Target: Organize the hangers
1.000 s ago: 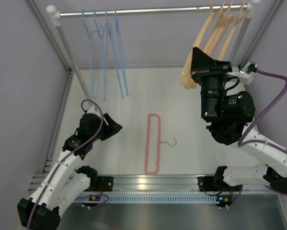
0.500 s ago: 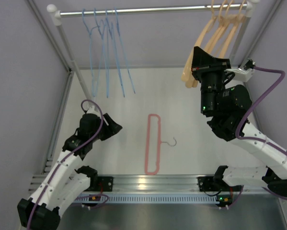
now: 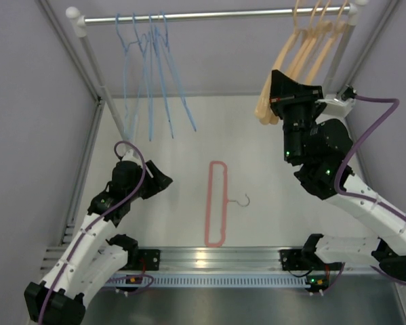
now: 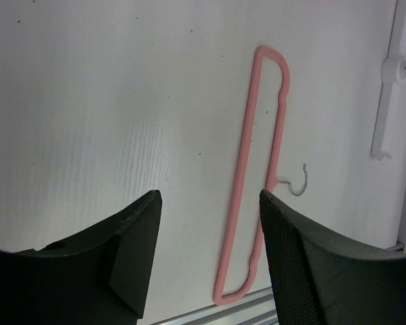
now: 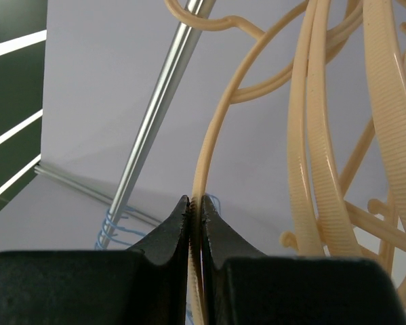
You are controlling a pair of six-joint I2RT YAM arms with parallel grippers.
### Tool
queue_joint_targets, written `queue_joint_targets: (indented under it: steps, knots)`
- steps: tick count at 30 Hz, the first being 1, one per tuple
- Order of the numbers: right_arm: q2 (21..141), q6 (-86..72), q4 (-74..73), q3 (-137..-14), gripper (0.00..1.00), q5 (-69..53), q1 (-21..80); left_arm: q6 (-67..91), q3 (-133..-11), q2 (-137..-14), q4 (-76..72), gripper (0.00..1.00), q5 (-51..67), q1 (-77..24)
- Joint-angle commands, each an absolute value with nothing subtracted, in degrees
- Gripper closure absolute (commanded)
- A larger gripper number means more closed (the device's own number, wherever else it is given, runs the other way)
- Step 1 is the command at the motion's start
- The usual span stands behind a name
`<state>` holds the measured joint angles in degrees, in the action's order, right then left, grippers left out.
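Note:
Several light-blue wire hangers (image 3: 152, 81) hang at the left of the silver rail (image 3: 216, 13). Several peach-orange hangers (image 3: 304, 54) hang at its right end. A pink-red hanger (image 3: 216, 203) with a metal hook lies flat on the white floor; it also shows in the left wrist view (image 4: 240, 179). My right gripper (image 3: 278, 88) is raised among the peach hangers, its jaws (image 5: 196, 200) shut on a thin peach hanger bar (image 5: 209, 135). My left gripper (image 3: 158, 177) is open and empty (image 4: 209, 196), low and left of the pink hanger.
Slanted rack uprights (image 3: 97, 74) stand at both sides. An aluminium track (image 3: 209, 257) runs along the near edge. A white post fitting (image 4: 392, 81) is by the pink hanger's far side. The rail (image 5: 155, 115) and blue hooks (image 5: 114, 227) show behind the right jaws.
The right gripper has moved slightly down and left with the peach hanger in it. The rightmost blue hanger's lower end swings right. The left arm has not moved.

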<state>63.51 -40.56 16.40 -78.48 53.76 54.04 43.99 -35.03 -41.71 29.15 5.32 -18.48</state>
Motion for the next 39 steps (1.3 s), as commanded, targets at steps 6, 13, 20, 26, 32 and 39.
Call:
queue_joint_targets:
  steps: [6, 13, 20, 26, 32, 39]
  knots:
    - [60.73, -43.68, 15.64, -76.55, 1.00, 52.73, 53.09, 43.33, -35.60, -39.99, 29.71, 0.36, 5.01, -18.19]
    - [58.63, -44.12, 15.29, -75.41, 0.85, 52.47, 53.17, 43.33, -35.86, -39.99, 29.79, 0.36, 5.10, -18.19]
    - [55.46, -45.70, 12.83, -74.18, 0.61, 50.98, 53.17, 43.68, -35.77, -40.17, 29.71, 0.36, 5.27, -18.19]
    - [52.21, -47.63, 9.67, -72.78, 0.55, 47.20, 53.17, 43.59, -35.86, -39.64, 29.88, 0.36, 5.45, -18.19]
    - [50.36, -47.11, 0.19, -74.09, 0.50, 40.26, 53.26, 43.86, -35.86, -39.64, 29.88, 0.36, 5.54, -18.19]
    - [54.83, -41.15, -19.57, -79.54, 0.50, 32.25, 57.98, 43.86, -35.51, -39.29, 29.88, 0.36, 5.63, -18.19]
